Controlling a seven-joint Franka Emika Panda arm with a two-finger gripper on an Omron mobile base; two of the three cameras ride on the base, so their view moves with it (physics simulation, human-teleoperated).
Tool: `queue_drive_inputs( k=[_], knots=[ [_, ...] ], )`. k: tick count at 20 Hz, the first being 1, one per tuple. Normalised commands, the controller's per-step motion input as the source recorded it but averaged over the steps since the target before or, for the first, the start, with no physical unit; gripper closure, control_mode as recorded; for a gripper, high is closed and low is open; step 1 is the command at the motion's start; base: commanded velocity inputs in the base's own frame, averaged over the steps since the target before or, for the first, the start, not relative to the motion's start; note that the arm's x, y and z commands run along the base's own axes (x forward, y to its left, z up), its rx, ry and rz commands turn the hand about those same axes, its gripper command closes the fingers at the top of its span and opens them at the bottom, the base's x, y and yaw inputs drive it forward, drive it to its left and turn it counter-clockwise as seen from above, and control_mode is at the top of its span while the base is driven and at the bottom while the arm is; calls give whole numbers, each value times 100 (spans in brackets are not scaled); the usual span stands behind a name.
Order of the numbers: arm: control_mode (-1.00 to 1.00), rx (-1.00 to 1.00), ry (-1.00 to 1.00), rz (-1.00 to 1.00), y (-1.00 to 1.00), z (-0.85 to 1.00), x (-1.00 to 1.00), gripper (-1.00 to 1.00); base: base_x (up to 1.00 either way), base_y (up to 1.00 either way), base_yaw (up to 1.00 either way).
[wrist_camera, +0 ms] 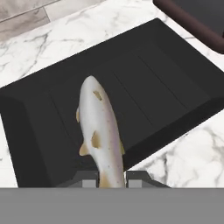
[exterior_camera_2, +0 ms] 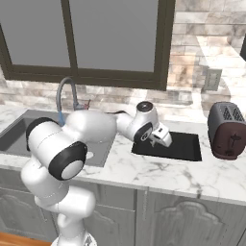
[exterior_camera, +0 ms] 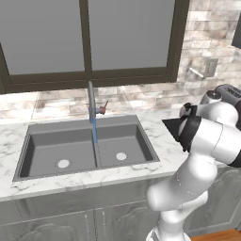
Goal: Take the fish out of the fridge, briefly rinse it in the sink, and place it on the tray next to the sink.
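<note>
We see our one gripper [wrist_camera: 111, 178] clamped on the tail end of the single fish [wrist_camera: 99, 133], held above the one black tray [wrist_camera: 166, 83]. The fish's long axis runs straight out from the fingertips, its head pointing away across the tray. Beyond sit one dark toaster [exterior_camera_2: 227, 130], and leftward one double-basin sink [exterior_camera: 70, 146] with two drains and one faucet [exterior_camera: 91, 101].
</note>
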Motion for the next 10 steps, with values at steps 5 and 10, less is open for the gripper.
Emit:
queue_drive_inputs(
  k=[5,10],
  knots=[
    [-100,-4,-13,-6,-5,-3,36,100,0,0,0],
    [-100,-4,-12,-5,-5,-9,38,100,0,0,0]
  ],
)
